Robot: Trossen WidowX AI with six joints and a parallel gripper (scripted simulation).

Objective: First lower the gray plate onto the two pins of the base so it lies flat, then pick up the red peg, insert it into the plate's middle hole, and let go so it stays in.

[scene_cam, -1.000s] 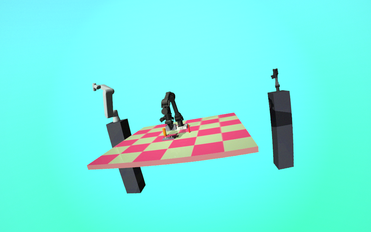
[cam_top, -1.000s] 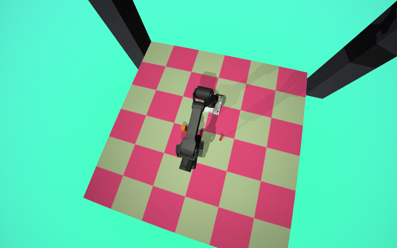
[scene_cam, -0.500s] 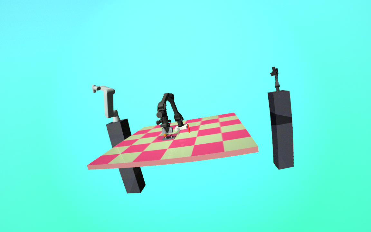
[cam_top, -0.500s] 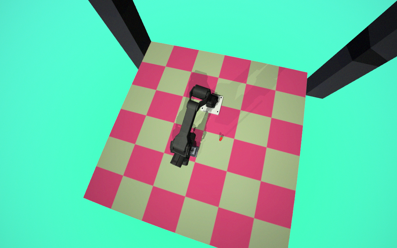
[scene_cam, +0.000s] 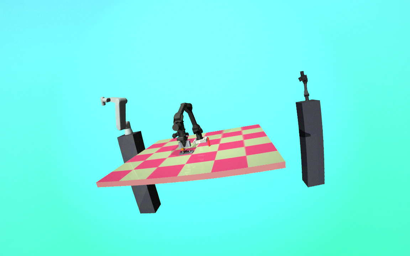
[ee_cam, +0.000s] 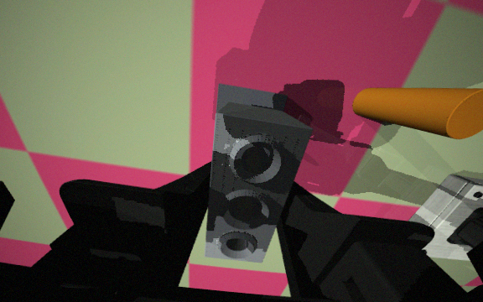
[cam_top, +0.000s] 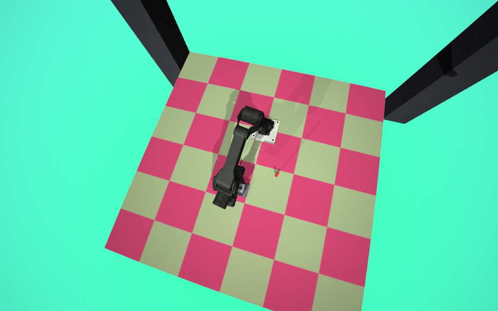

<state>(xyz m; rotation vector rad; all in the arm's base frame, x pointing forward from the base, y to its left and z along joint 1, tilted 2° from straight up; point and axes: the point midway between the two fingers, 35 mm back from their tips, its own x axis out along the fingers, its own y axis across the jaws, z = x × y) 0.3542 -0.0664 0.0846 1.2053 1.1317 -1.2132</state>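
Wrist | black fingers clamp matte gray plate (ee_cam: 250, 180), rectangular, three round holes | orange cylinder (ee_cam: 428, 111) beside

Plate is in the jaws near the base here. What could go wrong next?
1. The gray three-hole plate hides most of the dark flat base, pins included, so the holes may miss and it may seat tilted.
2. The orange cylinder stands close by; the jaws might knock it.

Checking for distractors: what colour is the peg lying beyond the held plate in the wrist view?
Orange, clearest in the wrist view.
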